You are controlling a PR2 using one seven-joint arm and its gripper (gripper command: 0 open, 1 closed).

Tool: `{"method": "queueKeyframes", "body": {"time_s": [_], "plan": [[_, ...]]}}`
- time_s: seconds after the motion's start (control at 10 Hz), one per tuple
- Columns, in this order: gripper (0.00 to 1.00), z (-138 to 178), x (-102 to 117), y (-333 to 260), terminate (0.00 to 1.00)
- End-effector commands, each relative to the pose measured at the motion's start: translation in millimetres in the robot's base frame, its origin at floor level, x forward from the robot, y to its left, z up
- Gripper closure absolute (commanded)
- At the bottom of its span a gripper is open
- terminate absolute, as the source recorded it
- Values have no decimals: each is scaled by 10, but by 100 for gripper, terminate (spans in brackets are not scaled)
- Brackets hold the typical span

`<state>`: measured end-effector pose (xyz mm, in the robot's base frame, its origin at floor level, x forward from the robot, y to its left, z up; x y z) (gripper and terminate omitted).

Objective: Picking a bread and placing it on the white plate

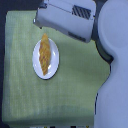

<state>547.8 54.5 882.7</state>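
Note:
The bread (45,55), long, golden-brown and twisted, lies lengthwise on the white plate (36,64), its upper tip reaching the plate's top rim. The plate rests on a green cloth, left of centre in the exterior view. My gripper (38,23) comes in from the top of the view, its white housing just above the bread's upper tip. Nothing shows between its fingers. The fingers are too blurred and foreshortened to tell how they stand.
A pale green checked cloth (75,85) covers the table. My bulky white forearm (112,75) fills the exterior view's right side, hiding that part of the table. A dark border runs along the cloth's left edge (2,70).

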Motion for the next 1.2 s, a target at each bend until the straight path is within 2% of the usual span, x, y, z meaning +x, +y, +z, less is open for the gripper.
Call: {"method": "queueKeyframes", "body": {"time_s": [0.0,0.6,1.1], "plan": [[0,157,-89,-563,0],[0,224,-420,-2298,0],[0,195,-641,-2802,0]]}}
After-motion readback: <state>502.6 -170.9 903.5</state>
